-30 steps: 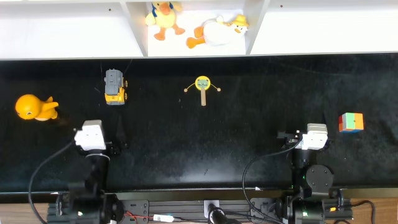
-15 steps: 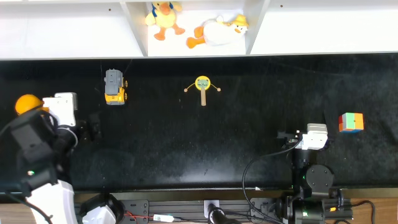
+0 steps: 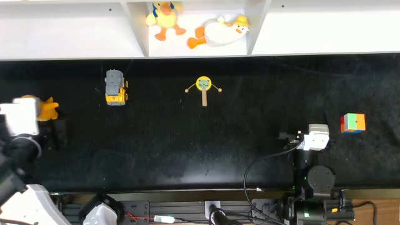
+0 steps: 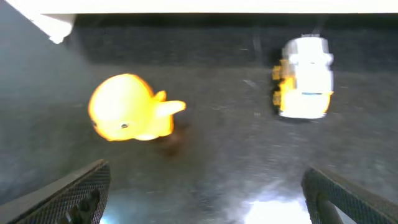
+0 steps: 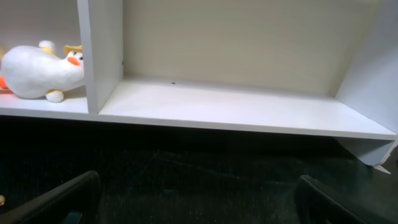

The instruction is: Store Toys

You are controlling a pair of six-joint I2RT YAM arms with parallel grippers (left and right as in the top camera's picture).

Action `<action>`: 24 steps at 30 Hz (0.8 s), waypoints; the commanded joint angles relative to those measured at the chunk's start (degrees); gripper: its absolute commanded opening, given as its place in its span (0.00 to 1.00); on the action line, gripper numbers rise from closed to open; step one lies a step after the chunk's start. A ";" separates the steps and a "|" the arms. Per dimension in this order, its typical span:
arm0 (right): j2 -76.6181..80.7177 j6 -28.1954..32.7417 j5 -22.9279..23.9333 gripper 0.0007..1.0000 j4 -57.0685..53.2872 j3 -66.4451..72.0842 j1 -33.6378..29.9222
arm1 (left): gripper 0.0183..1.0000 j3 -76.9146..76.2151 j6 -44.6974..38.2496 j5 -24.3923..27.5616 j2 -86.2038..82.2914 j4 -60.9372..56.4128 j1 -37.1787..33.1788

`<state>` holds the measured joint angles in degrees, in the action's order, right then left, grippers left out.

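An orange duck toy (image 4: 127,116) lies on the black mat, at the far left (image 3: 45,109) in the top view. A grey and yellow toy truck (image 3: 115,86) stands to its right, seen as well in the left wrist view (image 4: 305,78). My left gripper (image 4: 205,208) hovers open a short way before the duck, nothing between its fingers. The left arm (image 3: 19,122) partly covers the duck from above. A small yellow rattle drum (image 3: 204,87) lies mid-mat. A coloured cube (image 3: 352,122) sits at the right. My right gripper (image 5: 199,211) is open and empty near the front right.
A white shelf (image 3: 200,50) runs along the back. Its middle compartment holds a yellow plush duck (image 3: 165,17) and a white plush duck (image 3: 219,31). The right compartment (image 5: 236,109) faces the right gripper. Cables trail along the front edge.
My left arm has swung from the front of the mat out to the far left, up to the orange duck. The right arm has not moved.
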<state>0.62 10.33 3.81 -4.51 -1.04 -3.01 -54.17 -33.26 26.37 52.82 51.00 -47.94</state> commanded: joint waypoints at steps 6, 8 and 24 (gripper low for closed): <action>-0.42 0.00 -0.39 1.00 0.31 0.76 -0.17 | 1.00 -1.29 -2.34 2.10 4.26 -1.44 -8.70; -0.42 0.00 -0.39 0.99 0.31 0.76 -0.17 | 1.00 -1.29 -2.34 2.08 5.88 -3.17 -9.60; -0.42 0.00 -0.39 1.00 0.31 0.76 -0.17 | 1.00 -1.31 -2.34 3.56 26.25 -19.61 -5.33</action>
<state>0.62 10.37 3.79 -4.51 -1.04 -3.01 -54.39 -34.57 28.36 77.43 32.29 -54.17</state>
